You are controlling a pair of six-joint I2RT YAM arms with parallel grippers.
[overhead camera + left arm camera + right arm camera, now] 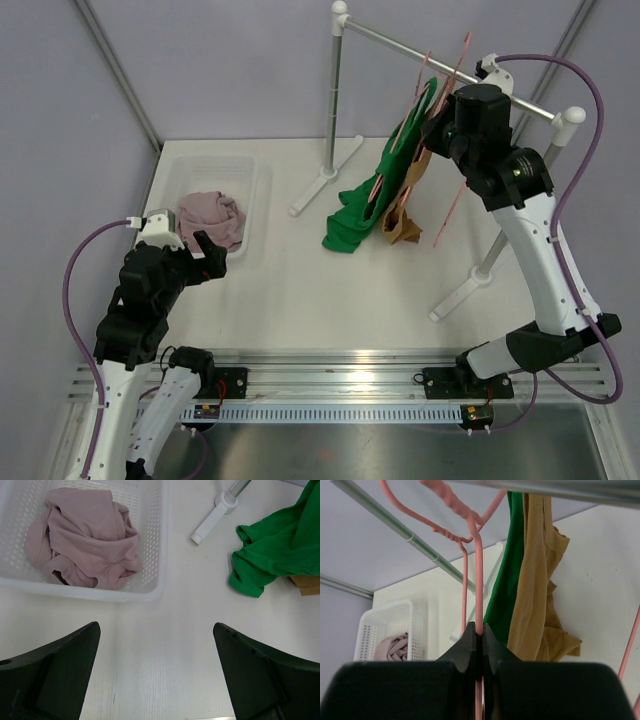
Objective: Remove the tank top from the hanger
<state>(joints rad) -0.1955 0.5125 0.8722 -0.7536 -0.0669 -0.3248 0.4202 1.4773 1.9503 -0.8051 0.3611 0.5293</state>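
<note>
The right arm reaches up to the silver metal rail (420, 52). Its right gripper (479, 630) is pinched tight on the thin pink wire hanger (479, 570). I think it holds the wire so the hanger cannot swing while a top is pulled off.

Two tops hang right beside that wire. One is a bright green soft cloth top (507, 580). The other is a tan ribbed knit top (537, 580) with a thin strap. The two tops touch each other. Both could be a tank top, and I cannot tell which one the job means, or which hanger each one sits on.

The green top is long and floppy. Its bottom end lies crumpled on the white table (330, 300). The tan top is shorter, and its bottom end bunches up near the table too.

The left gripper (155, 627) is wide apart and holds nothing. It hangs some way above the table, well apart from the tops. It is near the white plastic basket with holes (150, 587), which holds a crumpled pale pink cloth (85, 535). I think the basket is where tops go.
</note>
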